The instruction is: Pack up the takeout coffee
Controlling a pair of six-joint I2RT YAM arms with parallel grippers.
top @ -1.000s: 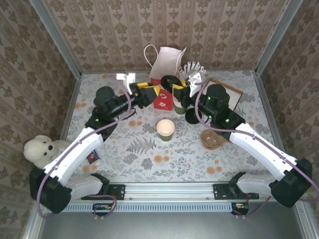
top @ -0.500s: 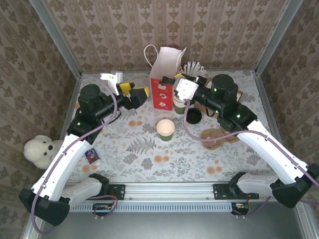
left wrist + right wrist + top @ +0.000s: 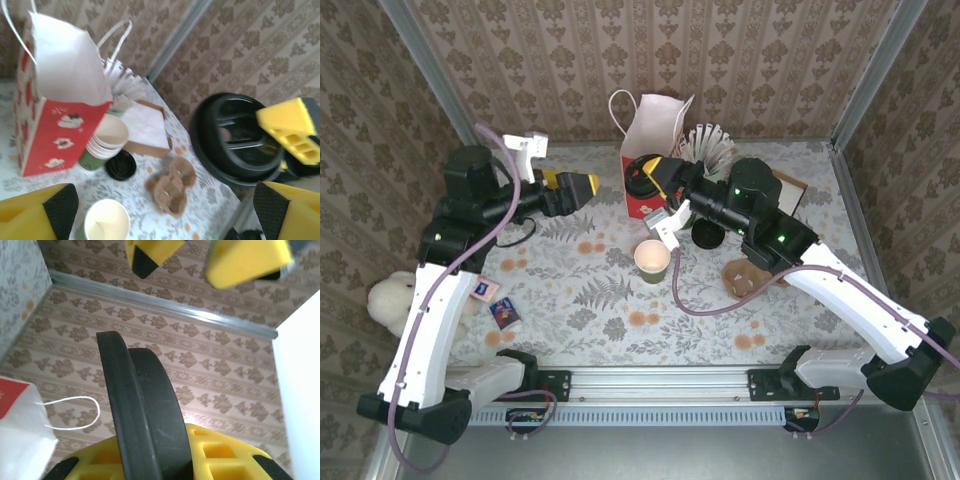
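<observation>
Beside the bag [image 3: 660, 125], right pincer [image 3: 646, 178] clamped on black lid [image 3: 142, 410], edge-on from its wrist, left pincer [image 3: 582, 186] apart.

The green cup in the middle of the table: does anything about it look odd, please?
Yes: the cup stands upright but lidless, while the right gripper holds a black lid in the air beside the paper bag.

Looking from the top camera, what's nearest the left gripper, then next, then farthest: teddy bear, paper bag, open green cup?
From the left gripper:
1. red-and-white paper bag, just to its right.
2. open green cup, mid-table.
3. teddy bear, at the table's left edge.
</observation>
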